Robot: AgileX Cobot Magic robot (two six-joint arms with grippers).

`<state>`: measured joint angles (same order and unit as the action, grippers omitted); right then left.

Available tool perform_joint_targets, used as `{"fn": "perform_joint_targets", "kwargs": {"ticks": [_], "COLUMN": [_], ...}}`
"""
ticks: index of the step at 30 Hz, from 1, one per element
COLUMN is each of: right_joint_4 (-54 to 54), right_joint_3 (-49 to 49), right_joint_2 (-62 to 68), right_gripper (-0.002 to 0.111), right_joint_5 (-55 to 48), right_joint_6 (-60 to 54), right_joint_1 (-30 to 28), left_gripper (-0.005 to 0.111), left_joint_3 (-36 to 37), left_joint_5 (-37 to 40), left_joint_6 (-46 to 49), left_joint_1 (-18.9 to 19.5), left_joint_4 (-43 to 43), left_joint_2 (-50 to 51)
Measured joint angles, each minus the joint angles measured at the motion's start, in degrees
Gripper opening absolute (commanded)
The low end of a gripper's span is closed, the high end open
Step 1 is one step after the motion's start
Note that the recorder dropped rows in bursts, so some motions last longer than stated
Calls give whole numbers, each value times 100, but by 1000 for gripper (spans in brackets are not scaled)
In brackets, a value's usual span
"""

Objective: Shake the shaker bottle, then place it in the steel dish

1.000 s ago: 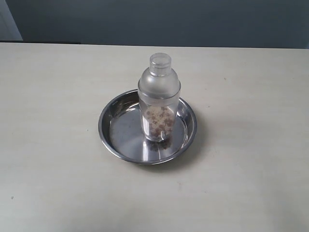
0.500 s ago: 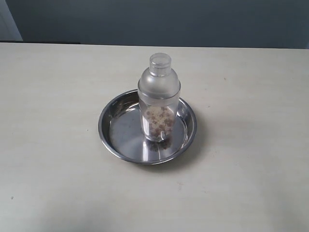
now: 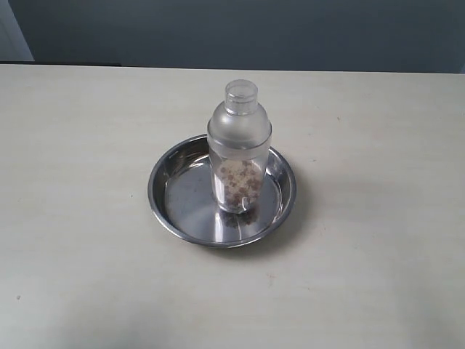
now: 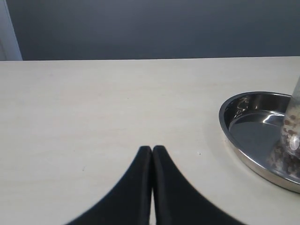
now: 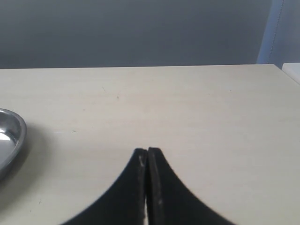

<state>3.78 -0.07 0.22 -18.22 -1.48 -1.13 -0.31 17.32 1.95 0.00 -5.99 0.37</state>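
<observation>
The shaker bottle (image 3: 239, 149) stands upright inside the steel dish (image 3: 174, 185) at the middle of the table, brown granules showing in its lower part. No gripper or arm appears in the exterior view. In the left wrist view my left gripper (image 4: 152, 148) is shut with nothing in it, well apart from the steel dish (image 4: 234, 136), whose far edge shows a strip of the shaker bottle (image 4: 293, 126). My right gripper (image 5: 147, 150) is also shut and empty, with only the steel dish rim (image 5: 18, 133) at the frame's side.
The pale table top (image 3: 378, 276) spreads wide on every side of the dish. A dark grey wall (image 3: 240, 33) runs behind its far edge. A white table corner (image 5: 291, 70) shows in the right wrist view.
</observation>
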Motion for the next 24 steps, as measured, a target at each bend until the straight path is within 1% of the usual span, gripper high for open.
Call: {"fn": "perform_joint_targets", "kwargs": {"ticks": [2, 6, 24], "right_joint_4": [0, 0, 0], "right_joint_3": [0, 0, 0], "right_joint_2": [0, 0, 0], "right_gripper": [-1, -1, -1], "right_joint_5": [0, 0, 0], "right_joint_6": [0, 0, 0], "right_joint_1": [0, 0, 0], "left_gripper": [0, 0, 0], "left_joint_3": [10, 9, 9], "left_joint_5": [-61, -433, -455], "left_joint_6": [-18, -18, -18], "left_joint_1": [0, 0, 0], "left_joint_4": [25, 37, 37], "left_joint_2": [0, 0, 0]}}
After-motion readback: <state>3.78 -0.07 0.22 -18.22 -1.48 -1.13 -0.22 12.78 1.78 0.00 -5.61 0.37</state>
